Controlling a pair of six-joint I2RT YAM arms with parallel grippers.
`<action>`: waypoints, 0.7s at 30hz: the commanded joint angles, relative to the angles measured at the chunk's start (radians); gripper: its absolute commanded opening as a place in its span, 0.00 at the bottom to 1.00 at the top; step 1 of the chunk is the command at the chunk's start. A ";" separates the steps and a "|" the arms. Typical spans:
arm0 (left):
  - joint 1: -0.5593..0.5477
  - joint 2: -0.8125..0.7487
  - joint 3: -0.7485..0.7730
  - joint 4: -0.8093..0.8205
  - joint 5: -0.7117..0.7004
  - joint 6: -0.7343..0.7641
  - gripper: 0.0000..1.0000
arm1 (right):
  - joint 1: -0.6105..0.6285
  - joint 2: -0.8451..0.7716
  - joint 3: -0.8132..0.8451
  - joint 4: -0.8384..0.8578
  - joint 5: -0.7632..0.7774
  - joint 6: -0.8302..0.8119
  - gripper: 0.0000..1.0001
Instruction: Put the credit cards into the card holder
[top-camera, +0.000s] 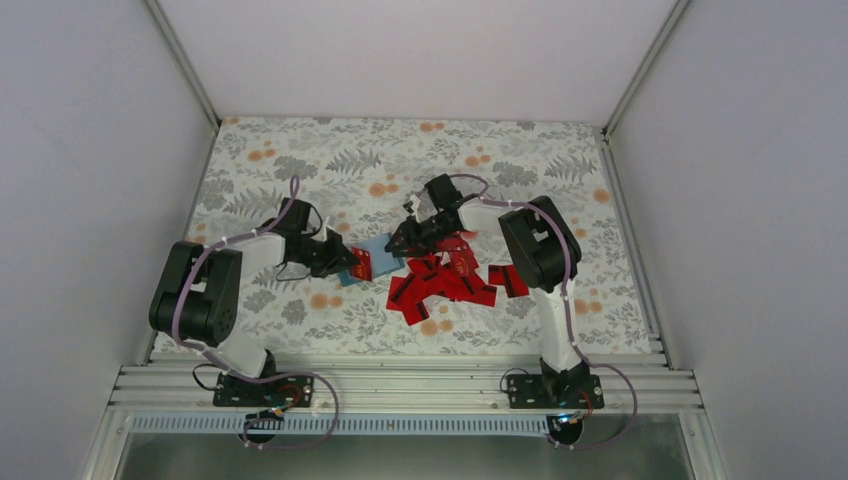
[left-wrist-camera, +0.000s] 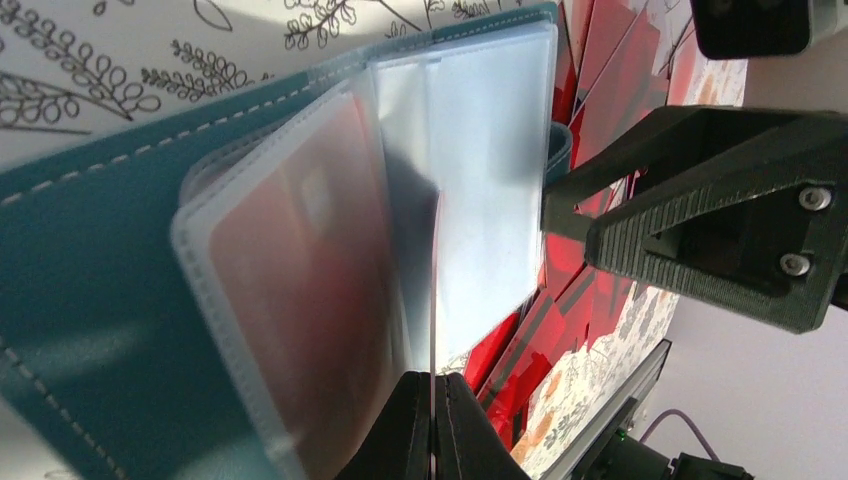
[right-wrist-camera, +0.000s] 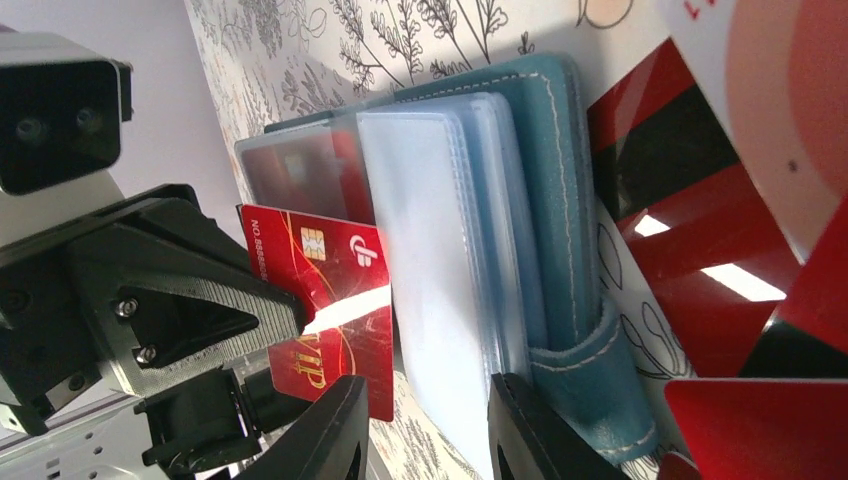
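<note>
The teal card holder (top-camera: 383, 250) lies open on the floral cloth, its clear sleeves fanned (right-wrist-camera: 430, 240). One sleeve reflects a red card (left-wrist-camera: 300, 260). My left gripper (left-wrist-camera: 433, 400) is shut on a red credit card (right-wrist-camera: 330, 285), which is seen edge-on in the left wrist view and has its edge at the sleeves. My right gripper (right-wrist-camera: 425, 430) is open, its jaws on either side of the sleeve stack, next to the teal cover (right-wrist-camera: 550, 150). A pile of red credit cards (top-camera: 445, 282) lies just right of the holder.
Loose red cards (right-wrist-camera: 700, 270) lie beside the holder, under and right of my right arm. An aluminium rail (top-camera: 400, 385) runs along the table's near edge. White walls stand at the left, right and back.
</note>
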 joint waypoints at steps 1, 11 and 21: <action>0.005 0.029 0.039 0.012 0.017 -0.001 0.02 | 0.011 0.009 -0.025 0.013 0.002 -0.023 0.32; 0.005 0.054 0.056 0.027 0.011 0.017 0.02 | 0.011 0.003 -0.047 0.008 0.005 -0.033 0.31; 0.004 0.040 0.052 0.057 -0.009 0.050 0.02 | 0.011 0.003 -0.047 0.005 0.002 -0.038 0.31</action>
